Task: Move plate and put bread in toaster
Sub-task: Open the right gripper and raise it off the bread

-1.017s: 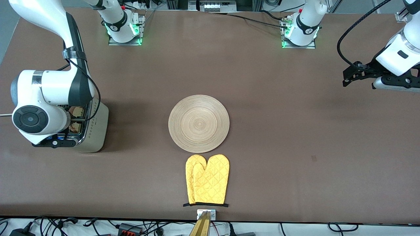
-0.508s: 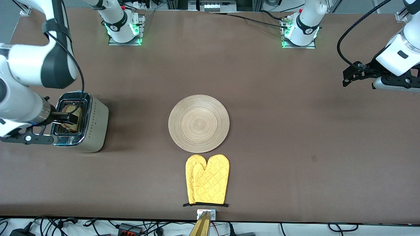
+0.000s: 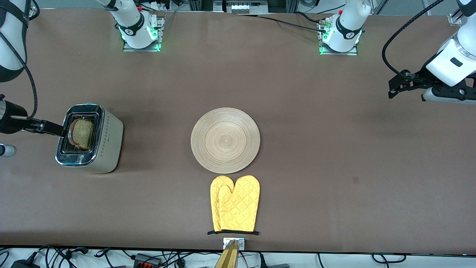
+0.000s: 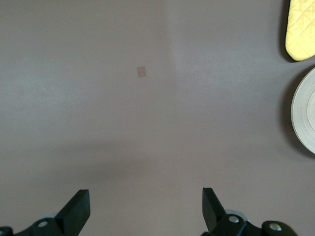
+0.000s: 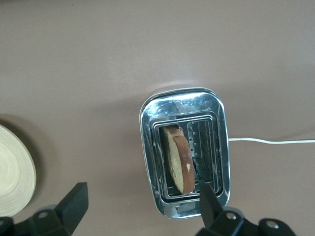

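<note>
The toaster (image 3: 106, 143) stands near the right arm's end of the table. The bread (image 3: 82, 134) stands on edge in one of its slots, leaning a little, with its top sticking out. My right gripper (image 3: 52, 128) is open and empty, raised well above the toaster's chrome top. In the right wrist view the bread (image 5: 178, 160) sits in the toaster (image 5: 150, 147) between my spread fingertips (image 5: 74, 204). The plate (image 3: 225, 140) lies flat mid-table. My left gripper (image 3: 395, 87) waits open and empty over the left arm's end of the table.
Two yellow oven mitts (image 3: 235, 204) lie just nearer to the front camera than the plate, almost touching it. The toaster's white cord (image 5: 270, 141) trails away over the table. The left wrist view shows bare table, the plate's edge (image 4: 305, 118) and a mitt's tip (image 4: 301, 29).
My right gripper has let go of the bread and risen well above the toaster. The bread stays in the slot. The left arm has not moved.
</note>
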Robot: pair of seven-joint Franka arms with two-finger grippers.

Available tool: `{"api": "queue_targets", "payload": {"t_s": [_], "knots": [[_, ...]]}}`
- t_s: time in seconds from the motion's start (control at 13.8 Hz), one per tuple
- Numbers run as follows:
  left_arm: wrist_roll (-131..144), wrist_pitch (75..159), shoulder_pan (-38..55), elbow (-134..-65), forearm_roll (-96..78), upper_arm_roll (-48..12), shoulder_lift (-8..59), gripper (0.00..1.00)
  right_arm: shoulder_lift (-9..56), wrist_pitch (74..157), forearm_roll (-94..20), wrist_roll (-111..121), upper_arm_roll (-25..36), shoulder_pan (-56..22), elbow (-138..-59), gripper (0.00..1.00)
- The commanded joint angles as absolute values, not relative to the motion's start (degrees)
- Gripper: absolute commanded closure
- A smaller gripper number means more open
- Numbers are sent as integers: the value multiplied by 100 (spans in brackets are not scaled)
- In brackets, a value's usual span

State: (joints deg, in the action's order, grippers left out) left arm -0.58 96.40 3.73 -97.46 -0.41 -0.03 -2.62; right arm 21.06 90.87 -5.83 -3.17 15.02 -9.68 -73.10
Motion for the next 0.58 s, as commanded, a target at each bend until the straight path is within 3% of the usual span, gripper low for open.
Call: {"api": "queue_targets", "payload": {"t_s": [0.0,0.29,0.51], "knots": [[-26,9659,404,-9791,17,18,-308,0,2048,8991,-659,-264,1415,-1028,-7269,0],[-26,9659,396,-9791,18,18,-308,0,1776,8982,-668,-255,1319,-898,-7277,0],[-26,9650,404,-9791,18,18,-308,0,1670,8974,-581,-246,233,119,-7304,0]]}}
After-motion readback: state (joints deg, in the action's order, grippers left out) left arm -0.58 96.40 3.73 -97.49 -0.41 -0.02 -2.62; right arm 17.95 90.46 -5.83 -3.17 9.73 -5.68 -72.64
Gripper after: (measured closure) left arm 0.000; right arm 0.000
